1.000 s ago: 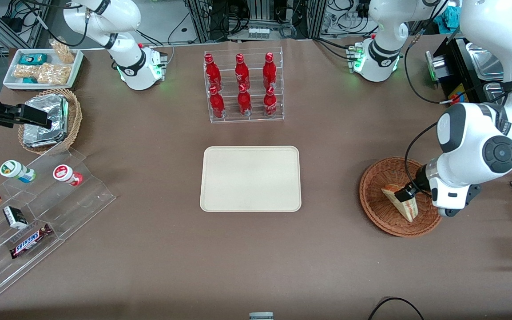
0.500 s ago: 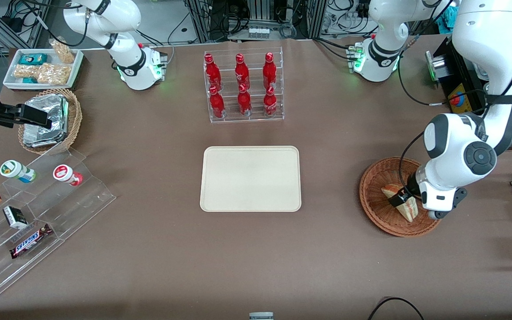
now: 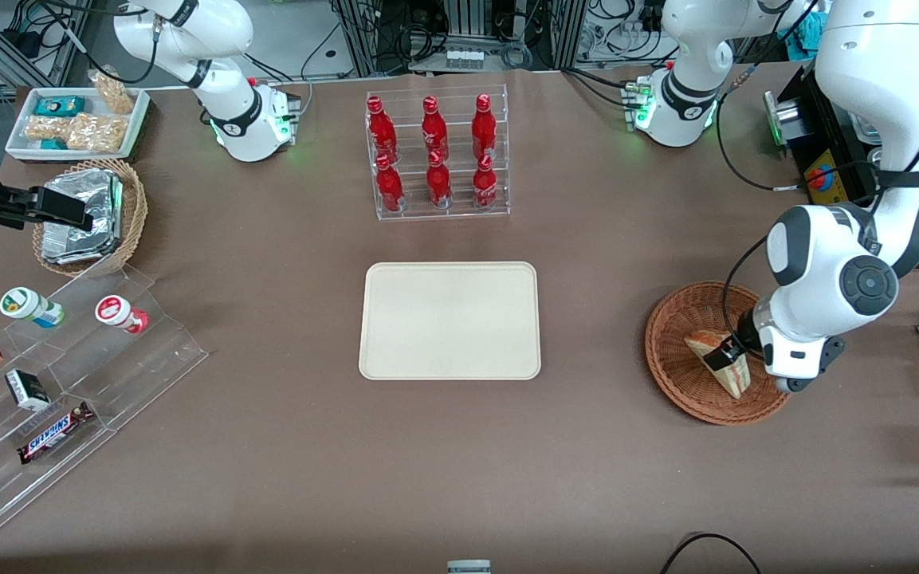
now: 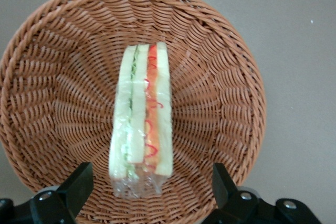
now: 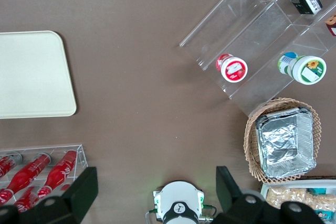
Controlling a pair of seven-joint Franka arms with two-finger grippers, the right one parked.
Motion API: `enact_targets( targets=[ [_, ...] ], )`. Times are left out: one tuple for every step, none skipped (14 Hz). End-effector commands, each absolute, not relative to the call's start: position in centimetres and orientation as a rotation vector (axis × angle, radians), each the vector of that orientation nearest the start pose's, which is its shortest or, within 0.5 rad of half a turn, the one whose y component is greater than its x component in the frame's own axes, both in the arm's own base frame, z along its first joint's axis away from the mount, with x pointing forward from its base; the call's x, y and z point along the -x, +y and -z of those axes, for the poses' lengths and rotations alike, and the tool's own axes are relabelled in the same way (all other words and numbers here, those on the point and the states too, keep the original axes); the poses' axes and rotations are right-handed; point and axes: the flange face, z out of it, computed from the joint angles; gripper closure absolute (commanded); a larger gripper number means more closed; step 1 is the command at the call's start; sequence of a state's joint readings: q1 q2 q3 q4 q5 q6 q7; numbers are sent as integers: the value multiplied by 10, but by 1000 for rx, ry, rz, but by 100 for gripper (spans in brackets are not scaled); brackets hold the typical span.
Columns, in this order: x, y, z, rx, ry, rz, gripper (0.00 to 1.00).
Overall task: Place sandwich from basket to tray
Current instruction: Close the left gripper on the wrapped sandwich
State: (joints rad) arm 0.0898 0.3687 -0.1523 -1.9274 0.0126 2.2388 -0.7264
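Triangular white-bread sandwich (image 4: 140,115) with green and red-orange filling, in clear film, stands on edge in the shallow round reddish-brown wicker basket (image 3: 678,383) near the table's working-arm end, well apart from the bare cream rectangular tray (image 3: 449,320) at table centre. Left arm's black two-finger gripper (image 4: 152,188) hovers low over it, fingers spread wide, one on either side, holding nothing. Likely light, soft and crushable, film slippery: best taken gently across the flat bread faces.
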Motion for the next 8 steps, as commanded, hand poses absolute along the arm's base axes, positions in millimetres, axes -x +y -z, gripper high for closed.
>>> enact_targets(
  targets=[
    [-611,-34,-293,2986,-1010,-108,0],
    [-611,-35,-291,2984,-1012,-113,0],
    [-611,-36,-283,2982,-1014,-130,0],
    [-610,-36,-279,2980,-1012,-136,0],
    [-611,-35,-279,2982,-1007,-134,0],
    [-611,-33,-277,2982,-1010,-134,0],
    [-612,-33,-270,2981,-1010,-144,0],
    [-614,-33,-267,2982,-1011,-145,0]
  ],
)
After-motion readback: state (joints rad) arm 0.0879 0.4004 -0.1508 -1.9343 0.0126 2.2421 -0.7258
